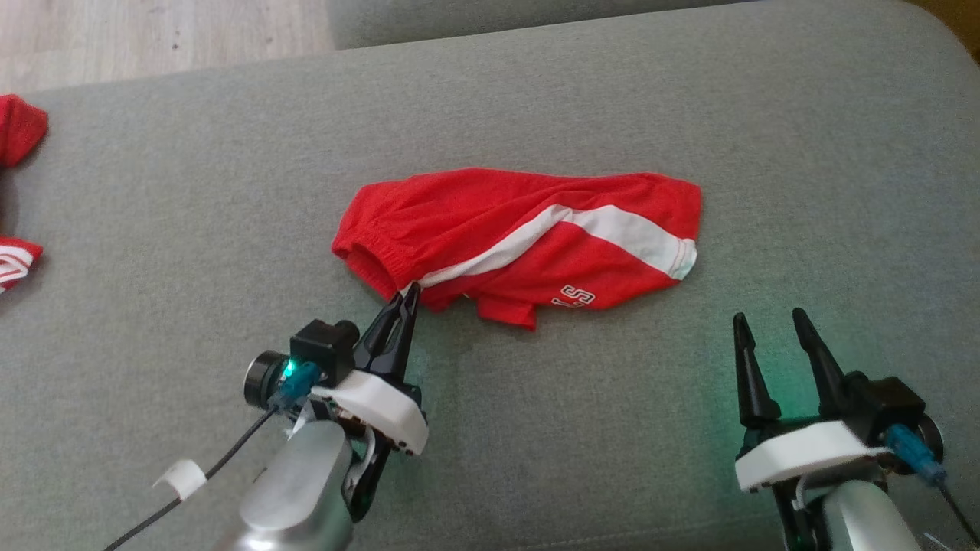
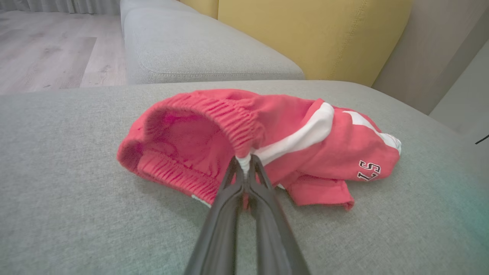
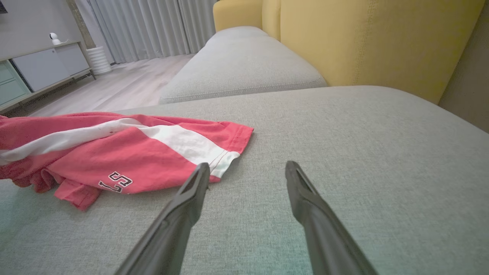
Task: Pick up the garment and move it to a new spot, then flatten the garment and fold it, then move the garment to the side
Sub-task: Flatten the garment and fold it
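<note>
We see a pair of red shorts [image 1: 521, 229] lying crumpled on a wide grey sofa cushion [image 1: 230, 191], roughly at its middle, with the elastic waistband [image 1: 375, 249] toward the robot's left and the leg hem toward its right. A white stripe [image 1: 612, 226] runs along the side of the shorts from the waistband to the hem, and white lettering [image 1: 576, 297] shows on the near leg, though we cannot read the whole word.

The left gripper [image 1: 411, 295] has its two dark fingers pressed together on the near edge of the waistband, just where the white stripe ends. In the left wrist view we see a small fold of white and red cloth pinched between the tips [image 2: 244, 162], and the waistband stands open in a loop behind them. The rest of the shorts rests on the cushion.

The right gripper [image 1: 769, 317] has its jaws spread wide and holds nothing. It sits over bare cushion near the hem end of the shorts; in the right wrist view one finger [image 3: 198, 179] is just beside the white corner of the hem, and we cannot tell whether it touches the cloth.

More red and white clothing [image 1: 19, 130] lies at the cushion's far left edge, well apart from the shorts. A yellow backrest [image 3: 363, 38] rises behind the cushion, with pale wood floor [image 2: 46, 49] beyond.
</note>
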Tool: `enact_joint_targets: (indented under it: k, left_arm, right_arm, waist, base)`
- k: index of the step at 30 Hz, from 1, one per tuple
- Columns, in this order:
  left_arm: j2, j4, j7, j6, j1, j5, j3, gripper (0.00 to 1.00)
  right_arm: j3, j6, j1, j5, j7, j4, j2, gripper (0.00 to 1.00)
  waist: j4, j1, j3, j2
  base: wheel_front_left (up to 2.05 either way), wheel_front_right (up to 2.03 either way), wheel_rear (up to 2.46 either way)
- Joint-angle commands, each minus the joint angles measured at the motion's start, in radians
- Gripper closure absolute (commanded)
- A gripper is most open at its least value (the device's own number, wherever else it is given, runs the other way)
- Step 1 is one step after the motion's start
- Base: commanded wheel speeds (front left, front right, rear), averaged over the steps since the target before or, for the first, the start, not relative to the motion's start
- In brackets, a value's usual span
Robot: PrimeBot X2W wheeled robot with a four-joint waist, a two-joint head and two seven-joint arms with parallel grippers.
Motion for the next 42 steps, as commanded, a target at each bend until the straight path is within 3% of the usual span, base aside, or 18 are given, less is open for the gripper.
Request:
enact_joint_targets:
  k: [1, 8, 16, 35, 36, 37, 38, 41, 42]
  left_arm:
    - [0.004, -0.040, -0.012, -0.001, -0.047, -0.004, 0.029, 1.00]
    - [0.002, -0.134, -0.013, 0.014, -0.013, 0.004, 0.037, 1.00]
    - [0.001, -0.196, -0.013, 0.018, 0.020, 0.000, 0.012, 1.00]
    - [0.001, -0.216, -0.013, 0.041, 0.017, -0.013, -0.008, 1.00]
    - [0.001, -0.215, -0.013, 0.041, 0.017, -0.012, -0.008, 1.00]
    - [0.001, -0.214, -0.013, 0.041, 0.016, -0.011, -0.007, 1.00]
    - [0.001, -0.212, -0.013, 0.041, 0.016, -0.010, -0.006, 1.00]
    - [0.001, -0.208, -0.014, 0.040, 0.017, -0.009, -0.004, 1.00]
    - [0.001, -0.208, -0.014, 0.040, 0.017, -0.009, -0.004, 1.00]
  right_arm:
    - [0.019, 0.004, -0.045, 0.008, -0.009, -0.018, -0.006, 0.00]
    - [-0.014, 0.004, -0.180, 0.005, 0.075, 0.083, -0.006, 0.00]
    - [-0.020, 0.004, -0.344, 0.000, 0.187, 0.330, -0.006, 0.00]
    - [0.158, 0.004, -0.545, 0.175, 0.117, 0.655, -0.006, 0.00]
    - [0.164, 0.004, -0.552, 0.180, 0.111, 0.665, -0.006, 0.13]
    - [0.171, 0.004, -0.559, 0.183, 0.106, 0.676, -0.006, 0.37]
    - [0.177, 0.004, -0.565, 0.186, 0.101, 0.686, -0.006, 0.50]
    - [0.189, 0.004, -0.581, 0.188, 0.086, 0.717, -0.006, 0.75]
    - [0.189, 0.004, -0.581, 0.188, 0.086, 0.717, -0.006, 0.75]
  waist:
    - [0.007, 0.0000, 0.002, 0.0000]
    - [0.036, 0.0000, 0.017, 0.0000]
    - [0.084, 0.0000, 0.019, 0.0000]
    - [0.103, 0.0000, 0.044, 0.0000]
    - [0.102, 0.0000, 0.044, 0.0000]
    - [0.102, 0.0000, 0.045, 0.0000]
    - [0.101, 0.0000, 0.045, 0.0000]
    - [0.099, 0.0000, 0.044, 0.0000]
    - [0.099, 0.0000, 0.044, 0.0000]
  base:
    - [0.00, 0.00, 0.00]
    - [0.00, 0.00, 0.00]
    - [0.00, 0.00, 0.00]
    - [0.00, 0.00, 0.00]
    - [0.00, 0.00, 0.00]
    - [0.00, 0.00, 0.00]
    - [0.00, 0.00, 0.00]
    - [0.00, 0.00, 0.00]
    - [0.00, 0.00, 0.00]
